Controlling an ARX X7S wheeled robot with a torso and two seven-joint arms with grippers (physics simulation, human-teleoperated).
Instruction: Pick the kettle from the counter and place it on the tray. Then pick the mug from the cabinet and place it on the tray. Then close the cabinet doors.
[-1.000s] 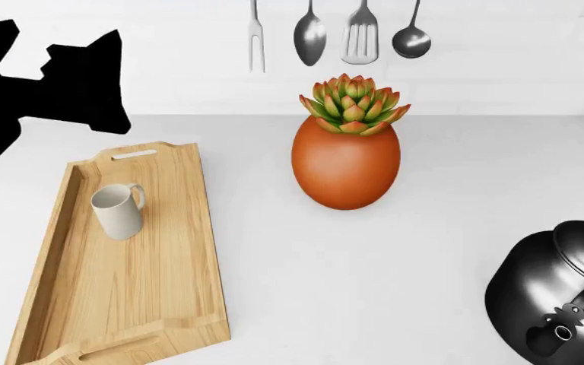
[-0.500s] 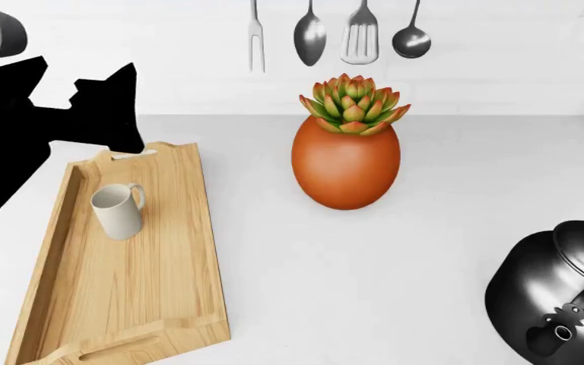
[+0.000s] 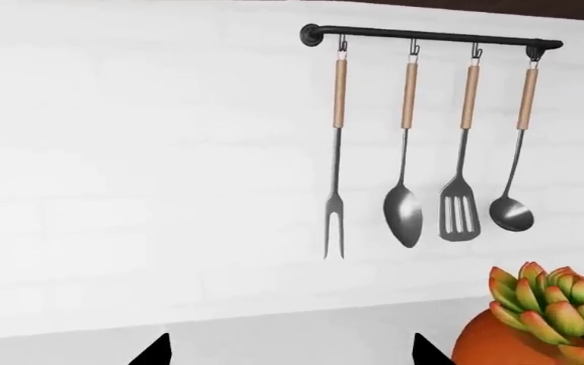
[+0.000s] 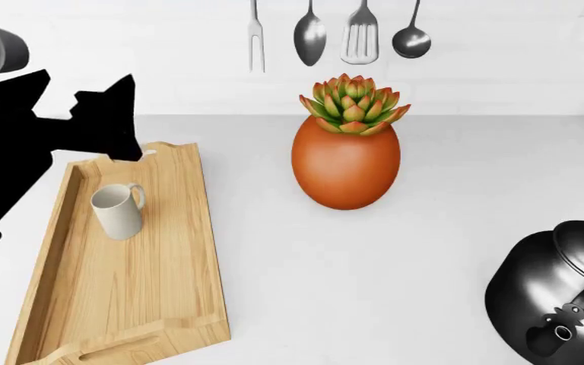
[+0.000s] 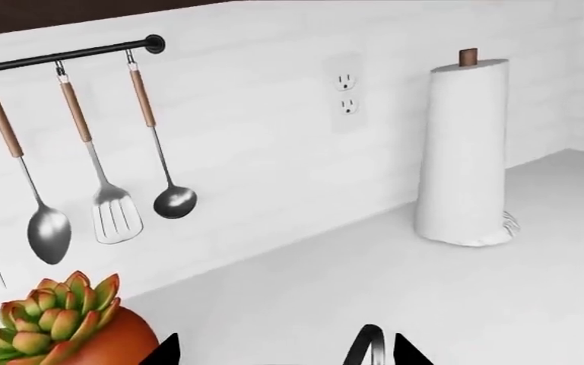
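An orange plant pot (image 4: 345,161) stands between tray (image 4: 119,258) and kettle (image 4: 561,293).

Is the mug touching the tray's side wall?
Apart. The head view shows bare wood between the mug and the tray wall on every side.

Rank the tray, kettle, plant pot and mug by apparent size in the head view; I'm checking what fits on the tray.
Largest to smallest:
1. tray
2. plant pot
3. mug
The kettle is cut off by the frame edge and nearer the camera, so its place against the pot is unsure.
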